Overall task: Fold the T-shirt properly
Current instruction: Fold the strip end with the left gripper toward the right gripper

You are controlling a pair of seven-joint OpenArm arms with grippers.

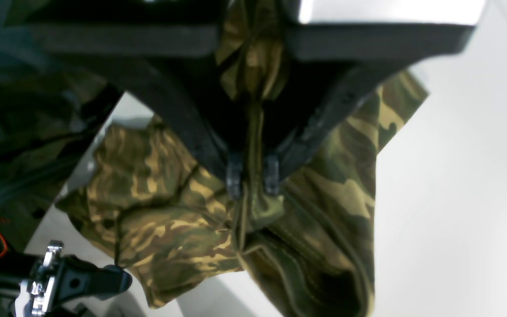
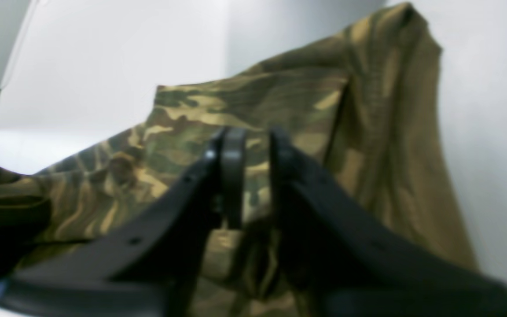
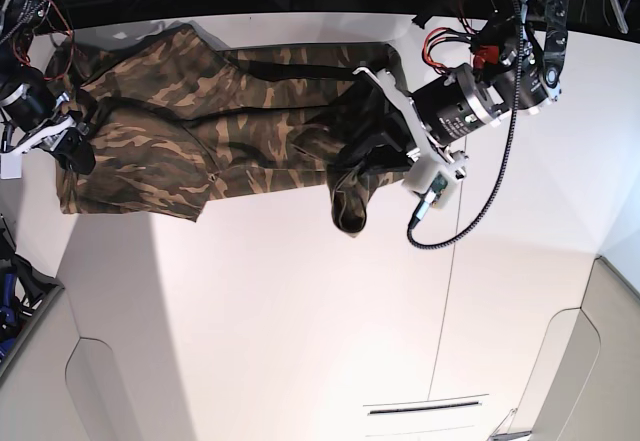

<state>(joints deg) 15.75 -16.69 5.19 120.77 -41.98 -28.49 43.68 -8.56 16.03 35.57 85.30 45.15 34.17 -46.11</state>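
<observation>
The camouflage T-shirt (image 3: 200, 131) lies stretched sideways along the far part of the white table (image 3: 300, 311). My left gripper (image 3: 352, 161) is shut on a bunched fold of the shirt (image 1: 253, 66), with the cloth running between its fingertips (image 1: 234, 176) and hanging below (image 1: 324, 220). My right gripper (image 3: 72, 149) sits at the shirt's other end. In the right wrist view its jaws (image 2: 253, 176) stand nearly together with camouflage cloth (image 2: 253, 101) lying below the narrow gap. The tan collar does not show.
The table's far edge (image 3: 300, 16) borders dark equipment and red wires (image 3: 450, 41). A black cable (image 3: 480, 201) loops off the left arm over the table. Grey curved panels (image 3: 100, 381) stand at the near corners. The right arm's end (image 1: 60, 277) shows by the shirt's edge.
</observation>
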